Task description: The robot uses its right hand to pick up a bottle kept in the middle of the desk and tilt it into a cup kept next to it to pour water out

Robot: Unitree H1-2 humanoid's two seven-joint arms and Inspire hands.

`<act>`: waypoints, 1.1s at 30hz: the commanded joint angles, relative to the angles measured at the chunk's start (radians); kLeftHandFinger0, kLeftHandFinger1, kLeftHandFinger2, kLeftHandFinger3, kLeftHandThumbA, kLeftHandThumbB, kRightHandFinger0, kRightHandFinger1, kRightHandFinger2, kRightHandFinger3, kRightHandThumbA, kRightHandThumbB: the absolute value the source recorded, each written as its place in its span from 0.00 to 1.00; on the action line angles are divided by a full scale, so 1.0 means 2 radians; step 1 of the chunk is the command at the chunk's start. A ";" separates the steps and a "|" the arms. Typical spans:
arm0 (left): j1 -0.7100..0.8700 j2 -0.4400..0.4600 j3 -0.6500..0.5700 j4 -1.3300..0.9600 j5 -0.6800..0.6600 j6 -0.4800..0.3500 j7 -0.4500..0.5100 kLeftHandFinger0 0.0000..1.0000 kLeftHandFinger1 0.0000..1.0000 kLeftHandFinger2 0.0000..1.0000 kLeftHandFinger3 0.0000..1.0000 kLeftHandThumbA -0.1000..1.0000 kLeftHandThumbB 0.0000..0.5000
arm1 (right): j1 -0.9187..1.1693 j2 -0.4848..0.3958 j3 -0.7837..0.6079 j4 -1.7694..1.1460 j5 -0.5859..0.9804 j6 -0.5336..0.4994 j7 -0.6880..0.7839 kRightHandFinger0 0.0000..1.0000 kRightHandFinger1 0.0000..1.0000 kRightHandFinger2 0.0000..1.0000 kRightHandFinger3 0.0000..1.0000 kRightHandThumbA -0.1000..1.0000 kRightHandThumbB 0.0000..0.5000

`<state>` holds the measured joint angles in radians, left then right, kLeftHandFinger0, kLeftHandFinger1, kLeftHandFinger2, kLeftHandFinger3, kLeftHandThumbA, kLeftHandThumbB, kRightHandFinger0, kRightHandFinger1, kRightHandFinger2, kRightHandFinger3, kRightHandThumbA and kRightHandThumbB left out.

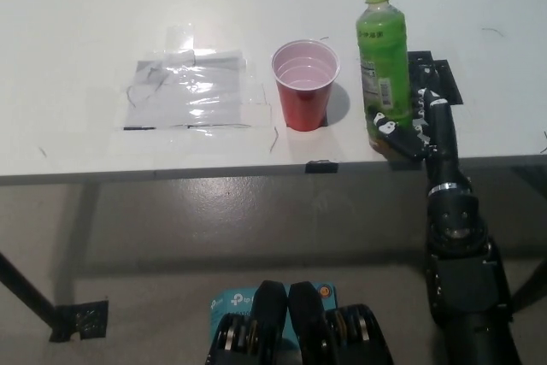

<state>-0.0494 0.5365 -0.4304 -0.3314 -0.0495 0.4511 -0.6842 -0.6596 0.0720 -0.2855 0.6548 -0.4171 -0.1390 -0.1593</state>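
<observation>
Black right hand [408,130] right at the near edge of the white surface [85,23], fingers [386,128] wrapped round the base of the green plastic bottle with the green cap [383,61]. Bottle upright, standing in front of a black patch [440,83], just to the right of the red plastic cup [304,85]. Cup open-topped, upright, not touching the bottle. Further left, a clear taped-down plastic sheet [188,91] lying flat.
</observation>
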 commanded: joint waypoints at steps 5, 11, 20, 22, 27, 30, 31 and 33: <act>0.011 0.001 -0.005 -0.014 0.015 0.000 0.008 1.00 1.00 1.00 1.00 0.56 1.00 | -0.033 -0.027 0.073 0.007 -0.101 -0.165 -0.256 0.69 0.62 0.15 0.19 0.00 0.00; 0.012 0.002 -0.003 -0.015 0.014 0.004 0.007 1.00 1.00 1.00 1.00 0.56 1.00 | -0.042 -0.060 0.118 0.054 -0.162 -0.165 -0.342 0.91 0.70 0.19 0.39 0.00 0.00; 0.014 0.003 -0.005 -0.019 0.024 0.009 0.009 1.00 1.00 1.00 1.00 0.55 1.00 | -0.036 -0.070 0.155 0.161 -0.142 -0.089 -0.362 1.00 1.00 1.00 1.00 0.60 0.00; 0.016 0.002 -0.004 -0.021 0.024 0.009 0.011 1.00 1.00 1.00 1.00 0.54 1.00 | -0.034 -0.069 0.157 0.168 -0.131 -0.098 -0.360 1.00 1.00 1.00 1.00 0.61 0.00; 0.016 0.002 -0.002 -0.017 0.031 -0.004 0.011 1.00 1.00 1.00 1.00 0.56 1.00 | -0.026 -0.058 0.152 0.188 -0.096 -0.129 -0.370 1.00 1.00 1.00 1.00 0.64 0.00; 0.019 0.000 0.000 -0.019 0.033 -0.005 0.015 1.00 1.00 1.00 1.00 0.56 1.00 | -0.030 -0.050 0.145 0.200 -0.079 -0.135 -0.383 1.00 1.00 1.00 1.00 0.61 0.00; 0.019 0.000 0.001 -0.017 0.035 -0.010 0.016 1.00 1.00 1.00 1.00 0.56 1.00 | -0.031 -0.048 0.143 0.205 -0.075 -0.139 -0.388 1.00 1.00 1.00 1.00 0.60 0.00; 0.019 0.000 0.000 -0.019 0.034 -0.002 0.013 1.00 1.00 1.00 1.00 0.54 1.00 | -0.030 -0.043 0.139 0.213 -0.067 -0.135 -0.391 1.00 1.00 1.00 1.00 0.63 0.00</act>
<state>-0.0180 0.5342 -0.4325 -0.3357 -0.0040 0.4480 -0.6826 -0.6699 -0.0324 -0.0014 1.0439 -0.5947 -0.3293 -0.7886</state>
